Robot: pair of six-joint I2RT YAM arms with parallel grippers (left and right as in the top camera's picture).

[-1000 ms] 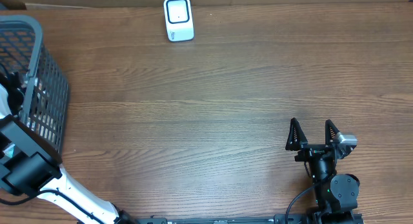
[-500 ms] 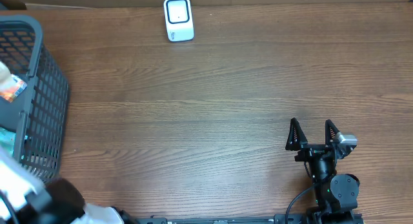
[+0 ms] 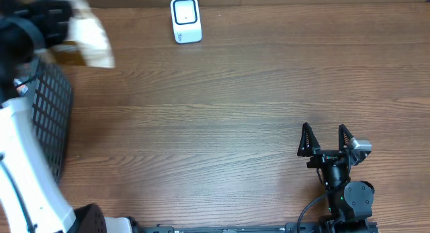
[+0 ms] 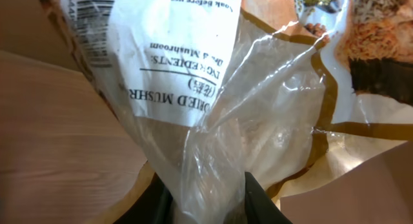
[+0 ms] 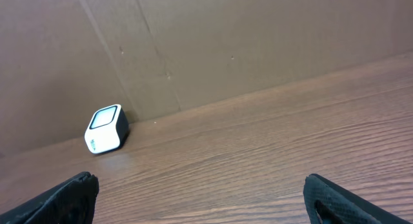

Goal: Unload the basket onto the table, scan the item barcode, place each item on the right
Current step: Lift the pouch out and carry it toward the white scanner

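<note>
One bag pinched in left pincer, mid-carry; next: turn barcode toward scanner right of it. Right pincer spread.

A small white barcode scanner is sitting on the wooden table, near the foot of a brown cardboard wall. The right gripper is spreading its dark fingertips wide at the bottom corners.

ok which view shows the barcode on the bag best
The left wrist view: the barcode sits close up at the top left of the mushroom bag pinched in the left gripper. Overhead shows the bag only as a blur, no barcode readable. The right wrist view misses it entirely.
</note>
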